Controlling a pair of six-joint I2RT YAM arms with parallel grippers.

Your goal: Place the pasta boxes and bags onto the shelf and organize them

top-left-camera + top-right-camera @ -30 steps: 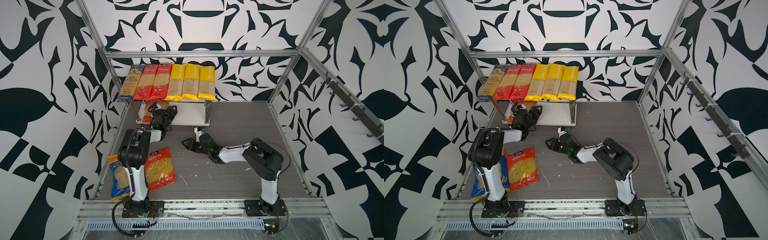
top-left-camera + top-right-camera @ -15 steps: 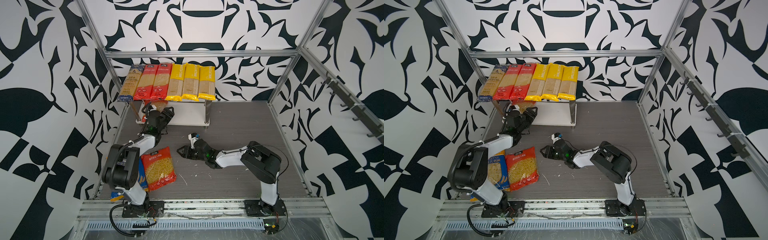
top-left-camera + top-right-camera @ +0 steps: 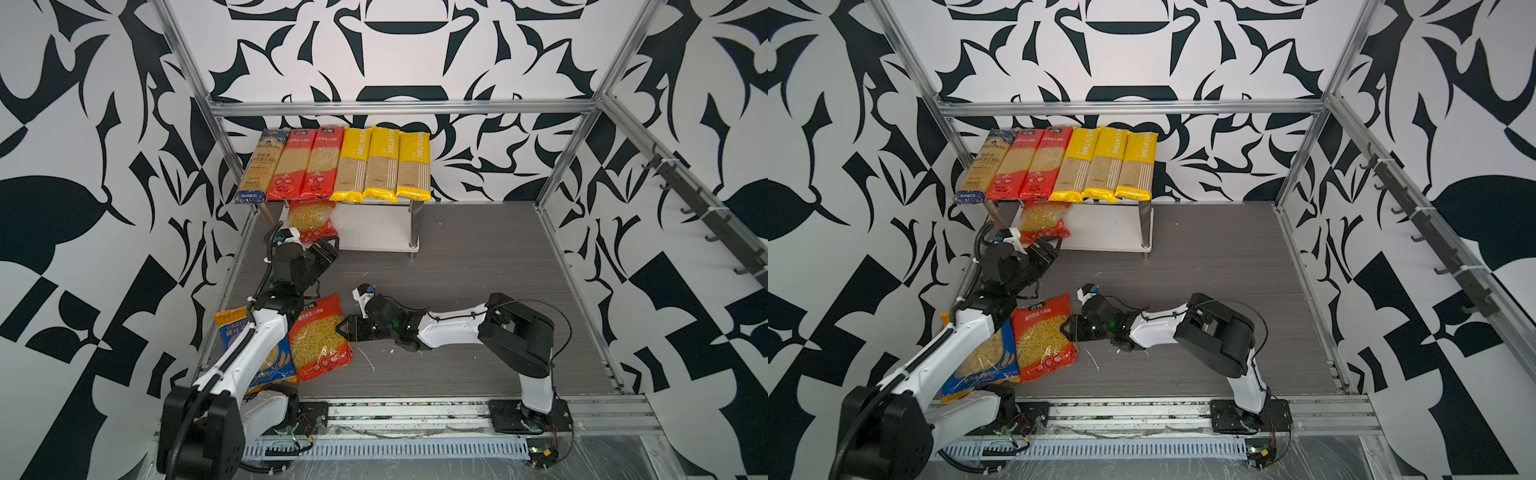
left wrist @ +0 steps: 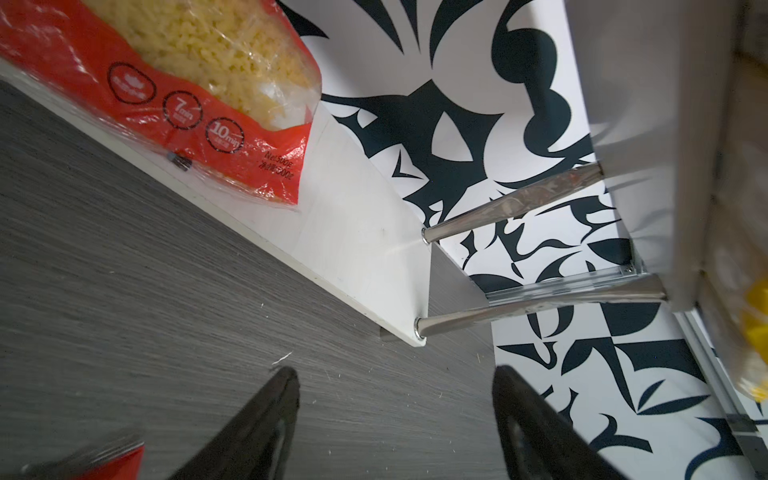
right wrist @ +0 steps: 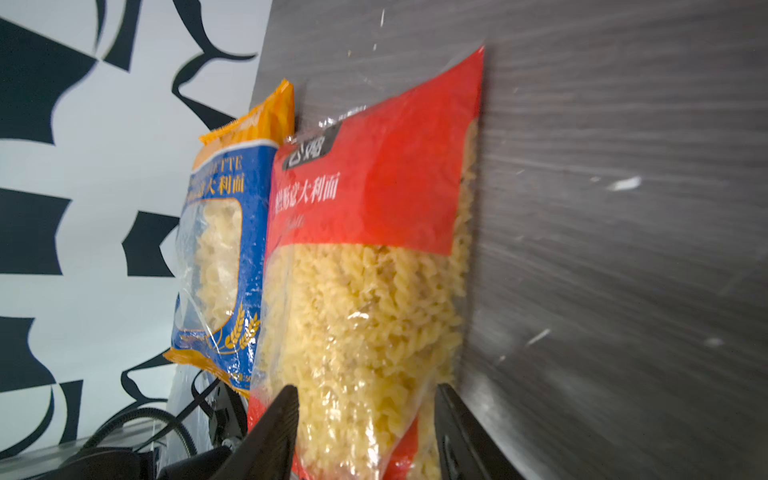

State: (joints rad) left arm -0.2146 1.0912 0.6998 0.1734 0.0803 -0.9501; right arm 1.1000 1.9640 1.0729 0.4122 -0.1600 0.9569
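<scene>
The left gripper (image 3: pixel 326 248), in both top views, hangs released and empty just short of the shelf (image 3: pixel 386 224). Its parted jaws face the shelved red bag (image 3: pixel 309 218), which lies directly ahead on the lower board (image 3: pixel 365 243). Higher up, six long packets (image 3: pixel 332 164) lie flat and side by side across the shelf's top: one dark-blue, two red, three yellow. Sorted by colour, they fill that level, so the short bags evidently belong below.

The right gripper (image 3: pixel 341 328) lies low over the table (image 3: pixel 478 270), its tips at the near edge of the loose red bag (image 3: pixel 318 345). The blue-orange bag (image 3: pixel 232 334) lies just beyond, partly under the left arm.

Left wrist view: nothing sits between the fingers (image 4: pixel 270 415). Ahead, the shelved red bag occupies one end of the lower board. The rest, out to the metal legs (image 4: pixel 519 203), is bare, which I judge to be room for the two bags outstanding.

Right wrist view: the jaws straddle the loose red bag's edge, turned so one finger runs along the table and the other over the plastic. It cannot be told whether they press it or merely bracket it. The bag holds loose spirals, so a shallow edge grip may slip.
</scene>
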